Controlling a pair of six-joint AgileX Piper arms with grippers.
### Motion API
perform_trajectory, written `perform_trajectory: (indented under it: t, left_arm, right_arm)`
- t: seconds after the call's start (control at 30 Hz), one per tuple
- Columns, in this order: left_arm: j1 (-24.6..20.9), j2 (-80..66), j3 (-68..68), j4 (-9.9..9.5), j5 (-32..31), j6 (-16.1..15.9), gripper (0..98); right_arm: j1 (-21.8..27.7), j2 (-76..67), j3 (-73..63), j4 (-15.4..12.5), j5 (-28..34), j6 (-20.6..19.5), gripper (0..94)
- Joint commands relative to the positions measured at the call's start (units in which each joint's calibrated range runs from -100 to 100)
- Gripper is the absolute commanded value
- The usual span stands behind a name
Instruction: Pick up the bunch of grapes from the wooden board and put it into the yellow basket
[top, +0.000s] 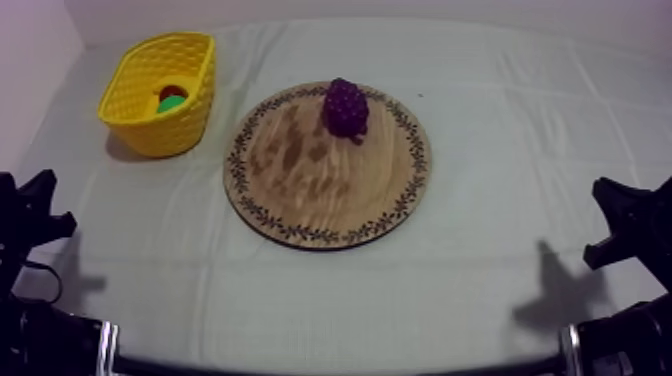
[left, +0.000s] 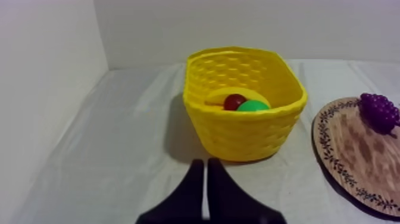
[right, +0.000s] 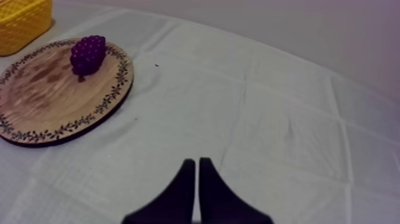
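Purple and knobbly, the bunch of grapes (top: 345, 108) sits on the round wooden board (top: 310, 185), close to its far patterned rim, with nothing touching it. The board lies mid-table on the cloth (top: 500, 150). The yellow basket (top: 168, 135) stands near the board's left side, apart from it. In the basket lie a banana (left: 229, 94), a small red fruit (left: 234, 102) and a green piece (left: 254, 106), probably the pear, though I see no more than its rounded top.

My left gripper (left: 205, 162) is held well above my side of the table, facing the basket, its fingers clenched together on nothing. My right gripper (right: 197, 161) is held well above the other side, well apart from the board, also clenched and empty.

By my reckoning none of the task is done yet. I have to reach over the board, spread my fingers, grasp the grapes, lift them, carry them across to the basket and let go.
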Motion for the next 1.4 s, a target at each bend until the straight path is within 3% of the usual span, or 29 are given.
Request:
perform_trajectory:
  t: [0.0,0.4,0.57,0.7,0.97,1.2,1.37]
  left_arm:
    - [-0.22,-0.04,-0.19,-0.12,4.02,5.06,0.0]
    - [0.11,-0.01,-0.6,-0.29,3.15,4.89,0.0]
    - [1.38,3.58,-2.07,-3.95,-0.21,7.94,0.0]
    - [2.18,10.01,-8.37,-5.33,0.07,9.46,0.0]
    - [4.01,26.05,-29.14,-5.38,4.73,11.85,0.0]
    - [6.7,39.2,-47.33,-5.99,12.73,13.63,0.0]
    - [10.29,47.32,-58.12,-7.67,17.95,15.65,0.0]
  right_arm:
    - [0.02,-0.01,-0.03,0.01,0.0,-0.02,0.4]
    - [0.02,-0.01,-0.03,0.01,0.0,-0.01,0.4]
    - [0.02,-0.01,-0.03,0.01,0.0,0.01,0.4]
    - [0.02,-0.01,-0.03,0.01,0.0,0.0,0.4]
    - [0.02,-0.01,-0.03,0.01,0.0,-0.01,0.4]
    - [0.02,-0.01,-0.03,0.01,0.0,-0.01,0.4]
    - [0.02,-0.01,-0.03,0.01,0.0,-0.02,0.4]
